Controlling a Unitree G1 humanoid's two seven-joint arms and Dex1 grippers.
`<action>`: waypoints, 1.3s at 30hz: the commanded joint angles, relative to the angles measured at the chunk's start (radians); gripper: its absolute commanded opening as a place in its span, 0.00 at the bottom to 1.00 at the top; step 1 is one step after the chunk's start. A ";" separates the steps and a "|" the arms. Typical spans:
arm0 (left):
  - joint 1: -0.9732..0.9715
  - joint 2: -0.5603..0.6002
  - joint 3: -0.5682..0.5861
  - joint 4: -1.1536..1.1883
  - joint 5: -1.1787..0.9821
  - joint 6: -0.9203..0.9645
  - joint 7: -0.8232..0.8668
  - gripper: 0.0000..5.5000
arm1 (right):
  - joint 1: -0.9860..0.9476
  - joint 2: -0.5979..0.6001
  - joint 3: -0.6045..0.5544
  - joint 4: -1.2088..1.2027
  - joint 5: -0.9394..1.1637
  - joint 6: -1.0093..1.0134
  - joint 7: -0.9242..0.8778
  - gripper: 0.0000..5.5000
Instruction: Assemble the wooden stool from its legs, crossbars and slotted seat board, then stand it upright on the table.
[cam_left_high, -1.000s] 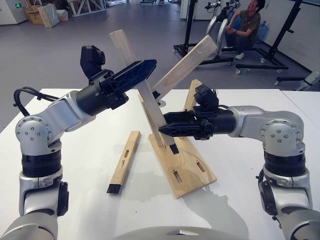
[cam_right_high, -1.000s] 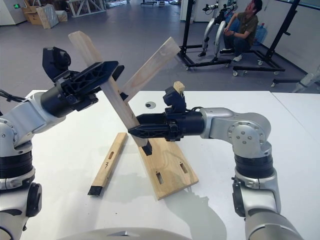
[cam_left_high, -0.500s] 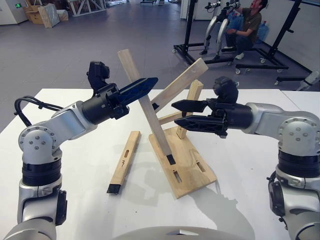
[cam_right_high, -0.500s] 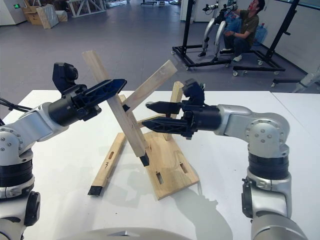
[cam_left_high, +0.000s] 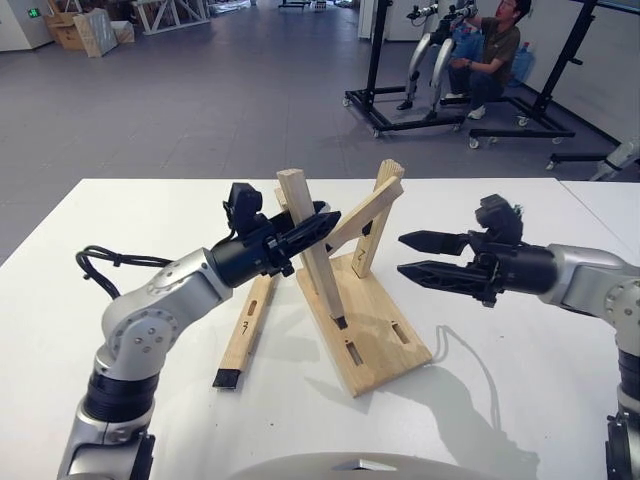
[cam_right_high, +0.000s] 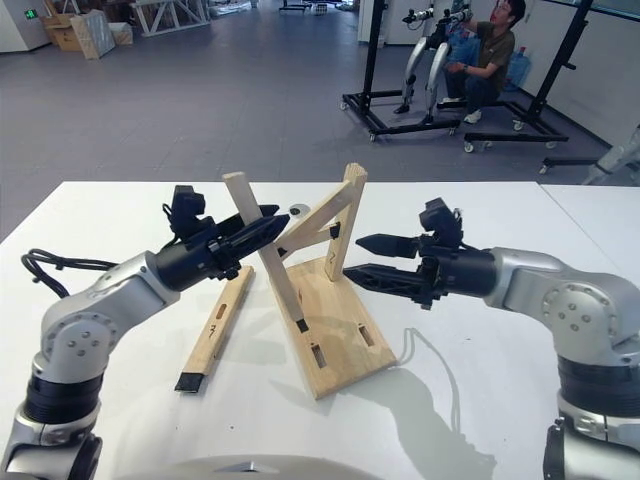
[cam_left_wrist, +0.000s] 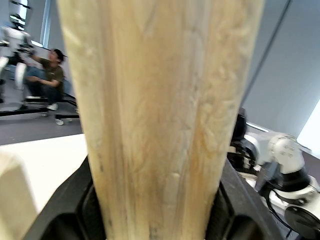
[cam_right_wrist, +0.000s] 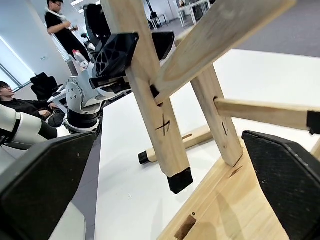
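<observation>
Stool leg (cam_left_high: 322, 275) clamped between the fingers of the left gripper (cam_left_high: 310, 228); long axis steep, top leaning to the robot's left, black-capped foot low over the seat board (cam_left_high: 378, 318) flat on the table (cam_left_high: 150, 215). Right gripper (cam_left_high: 402, 253) empty, fingers spread, just right of the seated leg (cam_left_high: 372, 228) and its crossbar (cam_left_high: 358, 213). Left arm nearer, so likely the seating arm. From the right wrist: foot hanging clear of the board, slot (cam_right_wrist: 186, 226) close by; from the head, that gap unclear.

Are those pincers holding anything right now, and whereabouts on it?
The left pincer grips a wooden leg on its upper part; the right pincer is open and empty.
</observation>
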 joint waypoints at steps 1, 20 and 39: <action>0.045 -0.067 -0.030 0.002 0.086 -0.060 0.007 0.37 | 0.060 -0.052 0.066 0.001 -0.115 -0.057 0.044 0.98; 0.148 -0.103 -0.023 -0.062 0.106 -0.031 -0.011 0.37 | 0.360 -0.206 0.402 0.220 -0.923 -0.796 0.262 0.98; 0.142 -0.062 -0.009 -0.076 0.171 -0.015 -0.073 0.37 | 0.303 0.029 0.497 0.114 -0.956 -0.556 0.050 0.98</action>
